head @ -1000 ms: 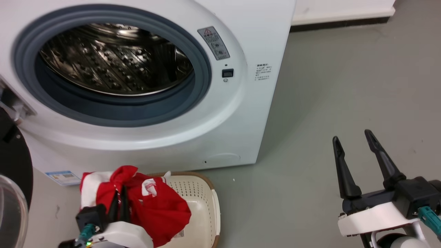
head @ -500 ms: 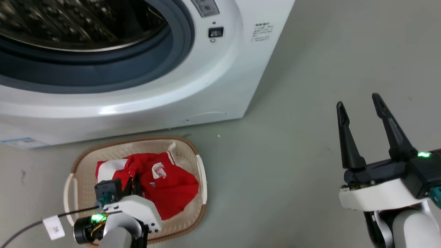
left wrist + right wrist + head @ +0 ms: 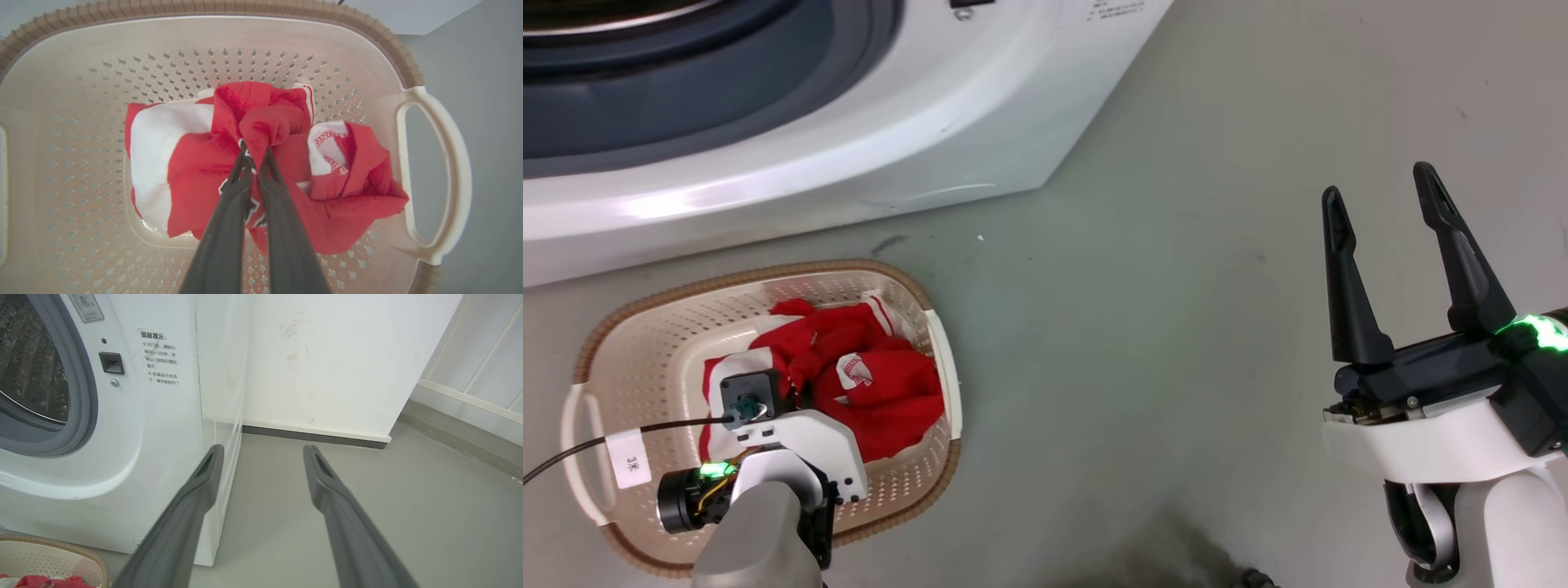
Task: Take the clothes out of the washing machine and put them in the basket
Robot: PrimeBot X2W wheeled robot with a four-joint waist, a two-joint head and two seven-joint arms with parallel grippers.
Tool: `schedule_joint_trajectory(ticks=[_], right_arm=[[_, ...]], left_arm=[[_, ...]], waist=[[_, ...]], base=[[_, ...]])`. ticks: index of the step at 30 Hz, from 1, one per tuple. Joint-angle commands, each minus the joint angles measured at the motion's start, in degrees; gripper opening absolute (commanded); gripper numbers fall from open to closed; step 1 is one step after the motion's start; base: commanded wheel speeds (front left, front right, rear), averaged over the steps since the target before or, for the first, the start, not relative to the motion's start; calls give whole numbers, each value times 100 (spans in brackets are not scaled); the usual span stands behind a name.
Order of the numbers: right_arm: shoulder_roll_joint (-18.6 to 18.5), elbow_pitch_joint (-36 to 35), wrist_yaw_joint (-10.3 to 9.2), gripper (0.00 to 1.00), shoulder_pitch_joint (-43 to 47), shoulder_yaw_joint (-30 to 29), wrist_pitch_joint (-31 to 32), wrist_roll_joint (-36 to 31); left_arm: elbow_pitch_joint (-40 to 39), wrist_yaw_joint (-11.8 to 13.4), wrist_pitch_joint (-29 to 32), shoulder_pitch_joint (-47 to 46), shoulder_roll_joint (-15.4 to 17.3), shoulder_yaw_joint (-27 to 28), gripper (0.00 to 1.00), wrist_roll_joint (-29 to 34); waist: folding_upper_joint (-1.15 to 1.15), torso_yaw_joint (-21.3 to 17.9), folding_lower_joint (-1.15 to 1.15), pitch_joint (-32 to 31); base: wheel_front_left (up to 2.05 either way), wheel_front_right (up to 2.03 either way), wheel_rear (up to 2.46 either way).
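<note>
The red and white clothes point(image 3: 882, 392) point(image 3: 196, 171) lie bundled inside the cream basket point(image 3: 645, 327) point(image 3: 81, 81) on the floor in front of the white washing machine point(image 3: 849, 155) point(image 3: 155, 416). My left gripper point(image 3: 796, 396) point(image 3: 254, 152) reaches down into the basket, shut on a fold of the red fabric. Far to the right, my right gripper point(image 3: 1380, 192) point(image 3: 263, 451) hangs open over bare floor, holding nothing. A corner of the basket point(image 3: 61, 555) with red cloth shows in the right wrist view.
Grey floor point(image 3: 1176, 327) stretches between the basket and my right arm. A white wall with a dark skirting point(image 3: 314, 435) stands behind the machine's right side. A thin black cable with a tag point(image 3: 629, 465) runs from my left wrist.
The head camera has tilted down, so the machine and basket slid up the picture. My left gripper has sunk with the clothes into the basket. The right gripper stays open.
</note>
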Motion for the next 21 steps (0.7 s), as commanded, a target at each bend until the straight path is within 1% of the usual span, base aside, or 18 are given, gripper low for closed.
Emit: schedule_joint_trajectory(ticks=[1, 7, 12, 13, 14, 15, 16, 21], right_arm=[[5, -32, -6, 100, -79, 16, -25, 38], [5, -35, -6, 100, -136, 12, -72, 73], [4, 16, -6, 100, -144, 8, -95, 70], [5, 26, -5, 100, -156, 10, -99, 73], [4, 42, -6, 100, -168, 9, -99, 70], [5, 57, -6, 100, -175, 20, -101, 70], [5, 80, -6, 100, -179, 25, -100, 56], [4, 249, -6, 100, -80, 6, -87, 55]], left_arm=[[84, 27, -39, -92, 60, -2, 0, 51], [443, 75, -30, -304, 230, 81, 0, -3], [652, 131, -30, -413, 207, 167, 0, -81], [698, 117, -30, -424, 206, 157, 9, -79], [738, 95, -30, -435, 199, 153, 28, -82], [758, 85, -30, -447, 181, 173, 42, -117], [778, 72, -30, -437, 167, 174, 100, -111], [743, -11, -31, -191, 58, 194, 100, -165]], waist=[[0, -163, -1, 199], [0, -260, -1, 478], [0, -254, -1, 544], [0, -245, -1, 544], [0, -232, -1, 533], [0, -213, -1, 508], [0, -193, -1, 466], [0, -40, -1, 13]], base=[[0, 0, 0], [0, 0, 0], [0, 0, 0], [0, 0, 0], [0, 0, 0], [0, 0, 0], [0, 0, 0], [0, 0, 0]])
